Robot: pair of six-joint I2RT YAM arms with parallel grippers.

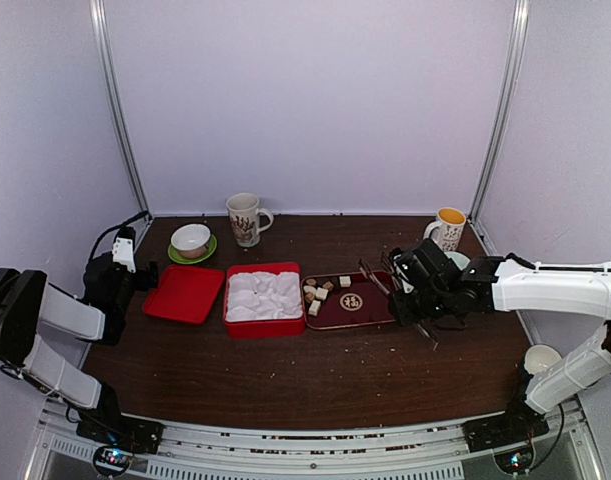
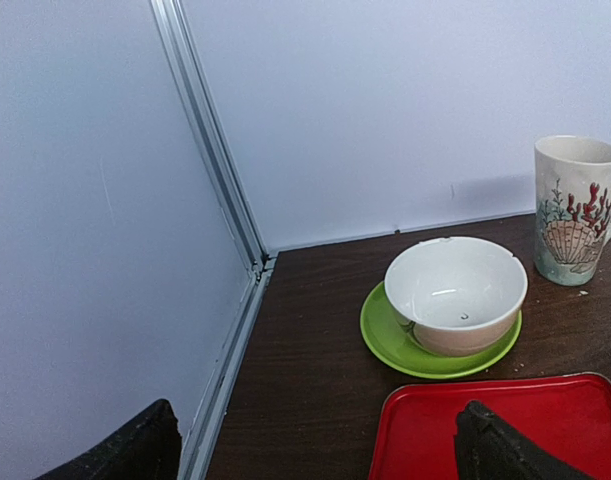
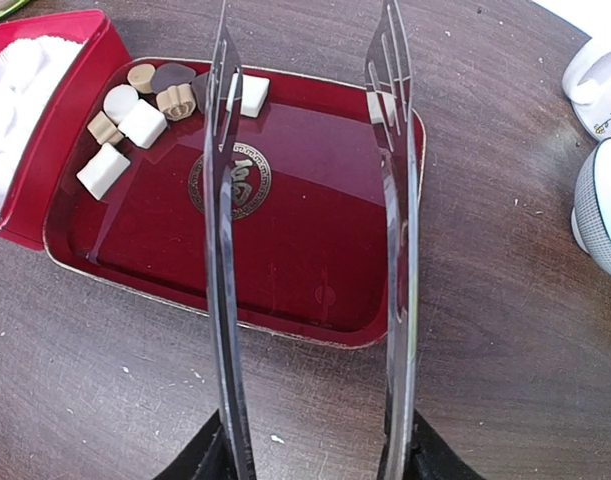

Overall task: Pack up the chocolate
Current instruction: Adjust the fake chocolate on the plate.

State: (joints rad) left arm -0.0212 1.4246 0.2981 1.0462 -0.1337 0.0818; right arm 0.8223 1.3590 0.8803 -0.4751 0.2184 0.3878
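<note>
Several small chocolates [image 3: 143, 123], cream-white cubes and brown lumps, lie in the far left corner of a dark red tray [image 3: 285, 260]; one more cube [image 3: 251, 93] sits behind the left finger. The cluster also shows in the top view [image 1: 316, 292]. The red box [image 1: 264, 325] with its white moulded insert stands just left of the tray, its red lid [image 1: 185, 293] further left. My right gripper [image 3: 306, 40] has long metal fingers, open and empty, reaching over the tray. My left gripper [image 2: 315, 455] is open and empty at the lid's left edge [image 2: 505, 420].
A white bowl on a green saucer [image 2: 455, 295] and a shell-patterned mug [image 2: 575, 210] stand at the back left. A yellow-filled mug [image 1: 448, 228] stands back right. A white mug [image 3: 597, 85] and a bowl [image 3: 603, 205] sit right of the tray. The frame rail [image 2: 235, 320] runs along the left wall.
</note>
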